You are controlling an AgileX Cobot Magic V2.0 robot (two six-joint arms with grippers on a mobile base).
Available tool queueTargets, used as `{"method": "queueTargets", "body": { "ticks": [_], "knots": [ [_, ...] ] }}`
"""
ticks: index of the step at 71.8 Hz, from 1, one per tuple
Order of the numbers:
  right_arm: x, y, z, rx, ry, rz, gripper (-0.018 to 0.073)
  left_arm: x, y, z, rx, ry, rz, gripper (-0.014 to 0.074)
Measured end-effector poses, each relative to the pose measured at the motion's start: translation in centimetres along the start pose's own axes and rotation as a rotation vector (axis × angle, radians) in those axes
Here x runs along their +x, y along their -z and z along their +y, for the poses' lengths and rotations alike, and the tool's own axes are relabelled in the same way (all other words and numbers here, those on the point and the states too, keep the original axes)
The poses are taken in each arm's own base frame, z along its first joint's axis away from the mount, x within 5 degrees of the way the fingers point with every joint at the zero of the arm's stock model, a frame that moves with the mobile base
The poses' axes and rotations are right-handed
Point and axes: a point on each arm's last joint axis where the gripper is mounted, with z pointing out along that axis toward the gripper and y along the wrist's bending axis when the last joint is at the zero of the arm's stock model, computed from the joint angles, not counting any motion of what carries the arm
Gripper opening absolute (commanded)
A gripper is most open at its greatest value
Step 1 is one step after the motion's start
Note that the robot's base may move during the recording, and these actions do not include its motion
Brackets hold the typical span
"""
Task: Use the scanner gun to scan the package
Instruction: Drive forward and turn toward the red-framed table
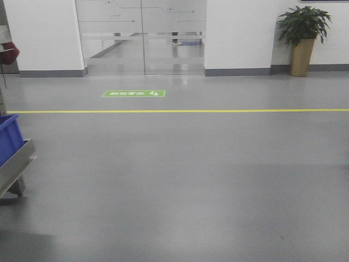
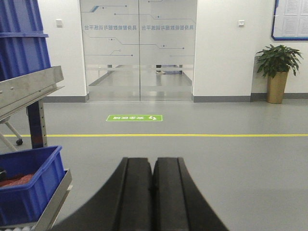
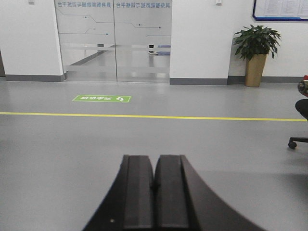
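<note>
In the front-facing view, you see a grey floor [image 1: 180, 185] crossed from left to right by a yellow line [image 1: 174, 111]. A green floor sign [image 1: 133, 93] lies just beyond the line, before frosted glass doors [image 1: 142, 38] in the far wall. A potted plant [image 1: 302, 38] stands at the far right, and a blue bin [image 1: 8, 136] sits on a metal rack [image 1: 16, 161] at the near left edge. In the left wrist view, the left gripper [image 2: 153, 163] points toward the doors; its two black fingers [image 2: 137, 192] are pressed together with nothing between them. To its left, a blue bin rests on the lower metal shelf and holds reddish contents you cannot identify. A notice board [image 2: 291, 19] hangs at the far right, above the plant. In the right wrist view, the right gripper [image 3: 155, 161] likewise has its fingers [image 3: 171, 192] closed flat against each other, gripping nothing, above bare floor. An office chair base [image 3: 299, 137] shows at the right edge. You cannot tell from these views where the package or the scanner gun is.
</note>
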Motion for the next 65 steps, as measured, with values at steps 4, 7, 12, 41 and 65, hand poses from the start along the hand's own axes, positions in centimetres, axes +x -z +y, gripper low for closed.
{"method": "queueTargets", "body": {
  "ticks": [4, 7, 12, 41, 65],
  "knots": [
    [0.0, 0.0, 0.0, 0.0, 0.0, 0.0, -0.0162, 0.0, 0.0, 0.0, 0.0, 0.0, 0.0, -0.0111],
    [0.0, 0.0, 0.0, 0.0, 0.0, 0.0, -0.0162, 0.0, 0.0, 0.0, 0.0, 0.0, 0.0, -0.0111],
    [0.0, 0.0, 0.0, 0.0, 0.0, 0.0, -0.0162, 0.0, 0.0, 0.0, 0.0, 0.0, 0.0, -0.0111],
    [0.0, 0.0, 0.0, 0.0, 0.0, 0.0, -0.0162, 0.0, 0.0, 0.0, 0.0, 0.0, 0.0, -0.0111],
    [0.0, 0.0, 0.0, 0.0, 0.0, 0.0, -0.0162, 0.0, 0.0, 0.0, 0.0, 0.0, 0.0, -0.0111]
  ]
}}
